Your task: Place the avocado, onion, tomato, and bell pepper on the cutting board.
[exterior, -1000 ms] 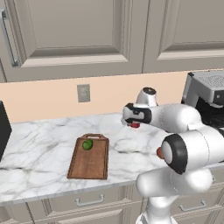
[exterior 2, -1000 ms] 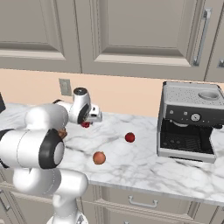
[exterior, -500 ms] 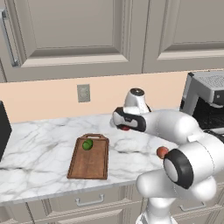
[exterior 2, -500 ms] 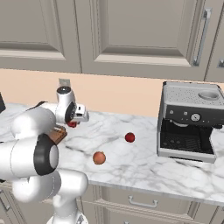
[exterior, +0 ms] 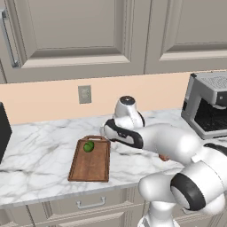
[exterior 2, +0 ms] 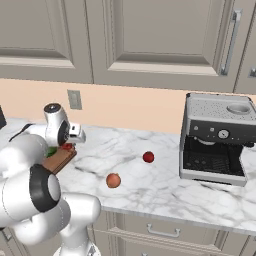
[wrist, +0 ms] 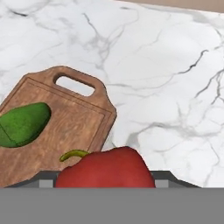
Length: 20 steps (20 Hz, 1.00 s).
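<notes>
Marble counter [exterior: 40, 155]: cutting board [exterior: 91, 162] lengthwise, handle toward the wall.
Avocado [wrist: 22, 124] lies crosswise near handle; gripper [exterior 2: 68, 145] pinches red bell pepper [wrist: 105, 169].

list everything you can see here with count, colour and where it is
avocado: one, dark green, on the cutting board near its handle end
cutting board: one, brown wood, on the counter left of the arm
bell pepper: one, red with a green stem, in the gripper over the board's handle corner
red ball: one, on the counter left of the coffee machine
orange ball: one, on the counter nearer the front edge
coffee machine: one, grey and black, at the counter's right end
wall outlet: one, grey, on the peach backsplash
counter: one, white marble
cabinets: grey, above the counter
gripper: one, shut on the pepper
</notes>
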Tool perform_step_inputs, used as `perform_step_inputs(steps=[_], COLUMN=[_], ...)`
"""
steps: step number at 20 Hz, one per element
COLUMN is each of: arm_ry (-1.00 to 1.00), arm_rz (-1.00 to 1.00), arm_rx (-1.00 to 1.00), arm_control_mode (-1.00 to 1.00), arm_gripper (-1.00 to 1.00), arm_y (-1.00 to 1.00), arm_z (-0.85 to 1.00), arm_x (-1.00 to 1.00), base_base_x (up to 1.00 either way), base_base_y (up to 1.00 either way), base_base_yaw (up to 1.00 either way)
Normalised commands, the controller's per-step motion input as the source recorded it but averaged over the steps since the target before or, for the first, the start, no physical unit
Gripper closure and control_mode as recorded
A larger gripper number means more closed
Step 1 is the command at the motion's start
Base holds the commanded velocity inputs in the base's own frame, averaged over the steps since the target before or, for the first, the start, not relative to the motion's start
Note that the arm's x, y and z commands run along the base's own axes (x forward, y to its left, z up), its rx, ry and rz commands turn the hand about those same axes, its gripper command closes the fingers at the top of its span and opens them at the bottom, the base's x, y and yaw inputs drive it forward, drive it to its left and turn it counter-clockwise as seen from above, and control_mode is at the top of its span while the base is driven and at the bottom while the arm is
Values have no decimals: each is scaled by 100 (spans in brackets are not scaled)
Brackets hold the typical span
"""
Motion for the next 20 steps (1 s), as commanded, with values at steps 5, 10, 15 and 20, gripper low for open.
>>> perform_step_inputs(steps=[5,10,15,20], arm_ry=[0,0,0,0], arm_rz=[0,0,0,0], arm_rx=[0,0,0,0], arm_control_mode=[-100,-100,-100,-100], arm_gripper=[100,100,100,100], arm_y=[60,59,54,32], arm_z=[-4,-10,-17,-22], arm_x=[-32,-36,-25,-1], base_base_x=[0,0,0,0], base_base_y=[0,0,0,0], base_base_yaw=[0,0,0,0])
